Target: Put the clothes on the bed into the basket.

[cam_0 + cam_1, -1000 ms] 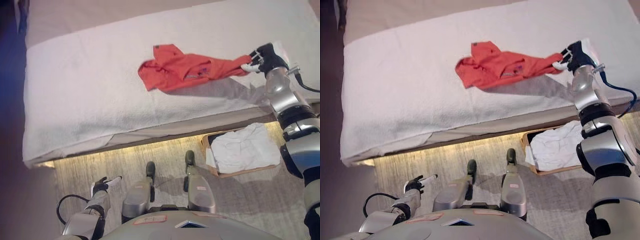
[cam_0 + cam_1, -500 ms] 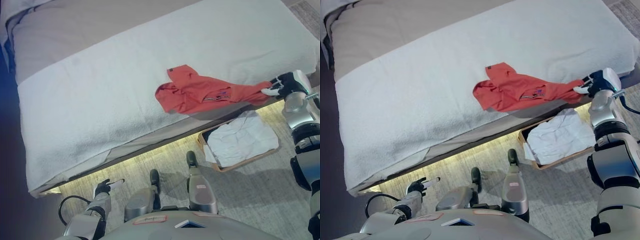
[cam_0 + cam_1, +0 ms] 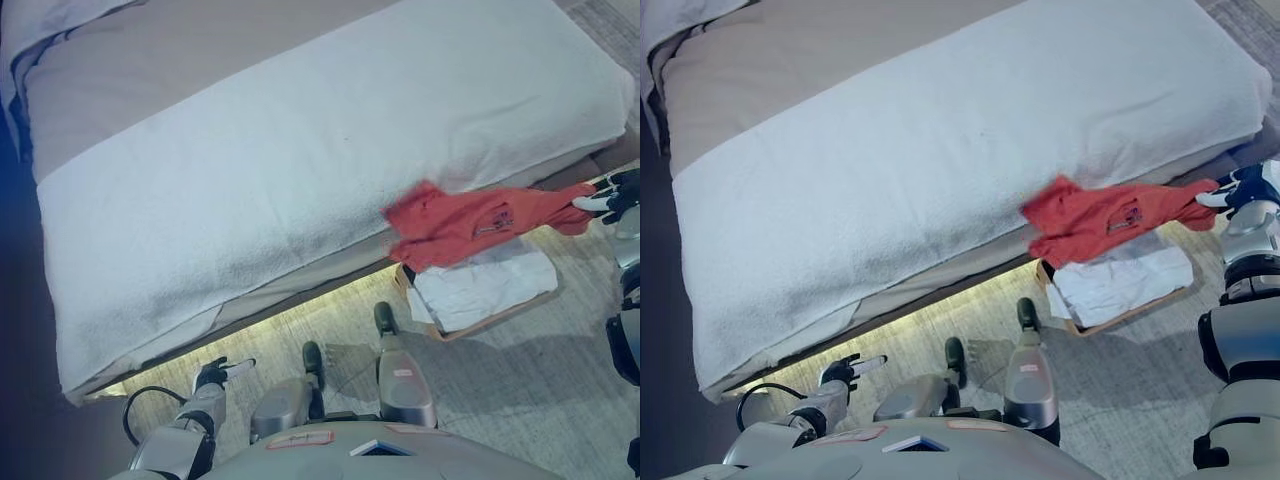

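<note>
While my left hand (image 3: 212,375) hangs idle low at the near left, its fingers loosely straight and holding nothing, the work is all on the other side. I judge the step in hand to be the carry: the red garment (image 3: 470,220) is off the bed's top and strung out in the air over the basket (image 3: 500,318), which sits on the floor just beside the bed's near edge. My right hand (image 3: 1246,189) is at the far right border, fingers pinched on one end of the red cloth; the other end sags against the side of the bed (image 3: 300,180).

For the next move I would want that trailing end brought clear of the mattress edge and over the basket before I let go, since the cloth spans wider than the basket and part of it could drop on the floor (a low release seems safer to me).

A white garment (image 3: 480,285) already lies in the basket and covers most of its inside, so I cannot tell how much room is left. My right hand is partly cut off by the border in the left eye view. Farther off, I see no other clothes on the white cover.
</note>
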